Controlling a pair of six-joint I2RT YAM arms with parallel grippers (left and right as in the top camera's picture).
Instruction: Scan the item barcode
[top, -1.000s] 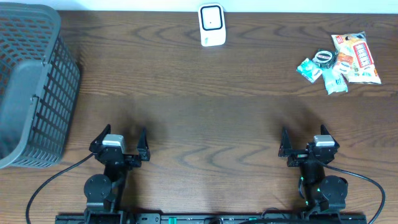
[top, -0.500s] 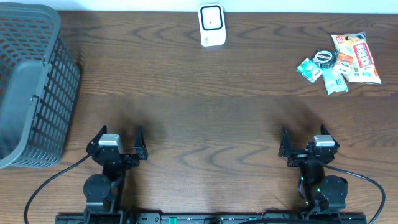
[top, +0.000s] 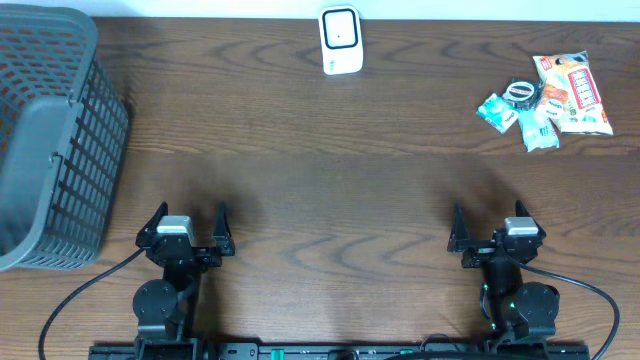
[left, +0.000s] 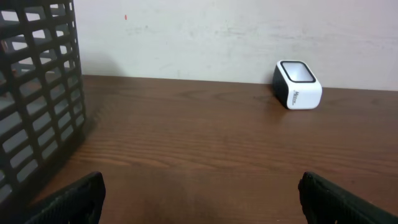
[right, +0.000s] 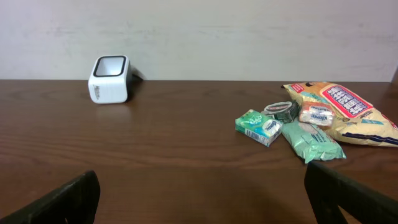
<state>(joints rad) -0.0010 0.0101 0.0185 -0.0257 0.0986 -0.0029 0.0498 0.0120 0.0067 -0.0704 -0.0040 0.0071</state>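
Note:
A white barcode scanner (top: 340, 40) stands at the back middle of the table, also in the left wrist view (left: 297, 85) and the right wrist view (right: 111, 79). The items lie in a pile at the back right: a snack bag (top: 572, 92) (right: 348, 112), a small green box (top: 497, 111) (right: 259, 127), a green packet (top: 537, 130) (right: 311, 142) and a tape roll (top: 519, 93) (right: 281, 111). My left gripper (top: 190, 215) (left: 199, 186) is open and empty near the front left. My right gripper (top: 488, 222) (right: 200, 180) is open and empty near the front right, well short of the pile.
A dark grey mesh basket (top: 50, 140) (left: 37, 93) fills the left edge of the table, just left of the left arm. A pale wall runs behind the table's far edge.
The left gripper has shifted slightly to the left and towards the front. The right arm and the items have not moved.

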